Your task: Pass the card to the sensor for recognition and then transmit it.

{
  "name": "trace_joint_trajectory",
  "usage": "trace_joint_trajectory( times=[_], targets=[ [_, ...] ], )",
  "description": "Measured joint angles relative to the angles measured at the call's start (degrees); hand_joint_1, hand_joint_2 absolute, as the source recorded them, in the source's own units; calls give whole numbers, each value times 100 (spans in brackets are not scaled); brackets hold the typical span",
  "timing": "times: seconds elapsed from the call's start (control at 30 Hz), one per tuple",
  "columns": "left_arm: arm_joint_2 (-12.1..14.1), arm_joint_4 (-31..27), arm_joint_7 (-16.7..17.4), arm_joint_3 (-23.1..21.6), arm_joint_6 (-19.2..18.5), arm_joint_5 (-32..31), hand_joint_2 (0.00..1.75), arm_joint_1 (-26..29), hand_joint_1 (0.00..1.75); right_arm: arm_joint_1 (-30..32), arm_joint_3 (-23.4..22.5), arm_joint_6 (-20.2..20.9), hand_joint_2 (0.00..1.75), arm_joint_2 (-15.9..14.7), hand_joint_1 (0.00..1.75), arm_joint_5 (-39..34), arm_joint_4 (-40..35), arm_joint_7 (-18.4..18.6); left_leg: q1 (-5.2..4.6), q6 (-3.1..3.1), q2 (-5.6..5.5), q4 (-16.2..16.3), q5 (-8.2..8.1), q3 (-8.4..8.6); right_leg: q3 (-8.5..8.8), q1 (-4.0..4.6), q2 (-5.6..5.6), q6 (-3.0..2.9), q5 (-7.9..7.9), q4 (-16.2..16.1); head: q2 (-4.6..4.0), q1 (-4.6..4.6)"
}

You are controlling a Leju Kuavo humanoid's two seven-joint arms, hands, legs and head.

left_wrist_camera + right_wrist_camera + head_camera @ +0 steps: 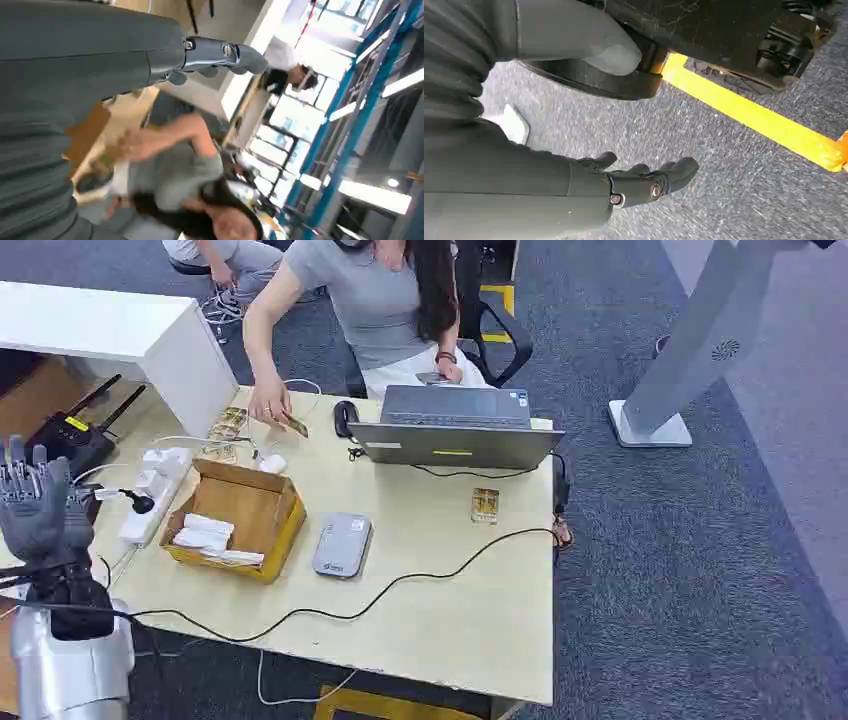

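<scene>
The pale wooden tabletop [430,610] spreads across the centre of the head view, trailing black cables. At its upper centre stands an open grey laptop [455,430], and behind it, at the top of the frame, sits a person in a grey top [375,295], one arm stretched toward the upper left of the tabletop. Left of centre is an open brown cardboard box [240,515] with white packets inside, and just right of it lies a flat grey rounded-rectangle device [342,545], which I take to be the sensor. A white power strip [155,490] lies along the left edge.

The small brownish card [295,426] is pinched in the person's hand [268,405] at the upper left of the tabletop, well apart from the robot.

The left hand [35,500], grey, is raised at the far left of the frame, fingers upright and spread, holding nothing. The right hand [639,180], dark-gloved, hangs over grey carpet with fingers loosely extended and empty.

The step in hand looks like receiving the card. To do it well, the left hand should reach toward the offered card with fingers kept apart, close on the card's free edge clear of the person's fingers, then carry it flat and low over the grey device, avoiding the box wall and cables.
</scene>
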Motion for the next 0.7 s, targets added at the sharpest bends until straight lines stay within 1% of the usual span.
trace_joint_trajectory(
  times=[0.03,0.07,0.1,0.13,0.17,0.2,0.23,0.27,0.3,0.33,0.37,0.4,0.43,0.5,0.53,0.7],
  targets=[
    [170,74,-86,-288,621,-961,175,-203,0,-3,11,-14,175,2,0,37,-2,16,4,5,-5,6,4,0,-25,3,-10,0,0,-2,0,0],
    [337,235,86,-637,1344,-2019,175,-545,0,-7,33,48,175,2,0,92,-2,11,5,6,-17,8,12,-13,-24,4,-22,1,2,0,0,-4],
    [470,563,389,-1090,2081,-3422,175,-961,0,-28,70,117,175,-4,0,142,0,-2,7,4,-43,7,24,-27,-17,7,-49,1,4,2,0,-6],
    [603,860,520,-1485,2533,-5125,175,-1323,0,-50,96,174,175,-13,0,169,0,-2,10,2,-52,6,28,-36,-5,10,-55,5,15,4,0,-2],
    [695,1043,540,-1734,2678,-6664,175,-1585,0,-53,114,203,175,-15,0,182,0,-2,8,2,-51,3,29,-35,-4,9,-50,8,20,4,0,0],
    [763,1240,573,-1951,2719,-8283,175,-1803,0,-51,131,209,175,-20,0,186,0,-6,-1,4,-45,1,31,-33,9,8,-46,6,25,6,0,-2],
    [836,1415,575,-2107,2765,-9627,175,-1959,0,-54,147,218,175,-26,0,197,0,-10,-6,4,-30,0,31,-27,7,4,-33,9,28,7,-2,0],
    [883,1548,575,-2234,2789,-10780,175,-2039,0,-55,157,224,175,-28,0,197,0,-10,-8,4,-9,0,31,-26,2,2,-11,7,32,7,0,0],
    [939,1650,596,-2320,2783,-11201,175,-2063,0,-55,168,224,175,-28,0,197,0,-17,-8,4,21,1,31,-26,-15,1,15,9,43,7,0,3],
    [970,1749,775,-2393,2637,-11156,175,-2146,0,-51,171,222,175,-31,0,197,-2,-37,-6,4,41,4,31,-35,-35,-1,39,8,51,7,0,-11],
    [994,1948,1002,-2533,2410,-11066,175,-2296,0,-52,171,222,175,-33,0,195,0,-59,-4,5,40,8,33,-46,-43,0,39,7,56,7,0,-6],
    [1010,2182,1166,-2678,2319,-10864,175,-2453,0,-52,171,222,175,-33,0,193,-2,-63,-4,9,34,8,37,-51,-47,0,32,9,57,7,-2,-11],
    [1016,2483,1291,-2859,2327,-10480,175,-2643,0,-53,171,222,175,-35,0,178,0,-61,-4,10,24,8,40,-56,-47,-1,22,9,57,6,0,-6],
    [988,2860,1353,-3066,2400,-10201,175,-2907,0,-60,171,226,175,-33,0,151,0,-8,-4,13,19,7,43,-58,-45,0,17,10,57,6,0,-9],
    [960,3055,1388,-3144,2415,-10183,175,-3019,0,-66,168,233,175,-33,0,136,-2,20,-5,13,24,7,43,-58,-45,-1,20,10,58,6,0,-9],
    [850,3530,1394,-3381,2463,-10181,175,-3262,0,-79,166,253,175,-33,0,103,-2,86,-7,13,31,7,42,-58,-47,-1,28,11,61,6,0,-9]
  ],
)
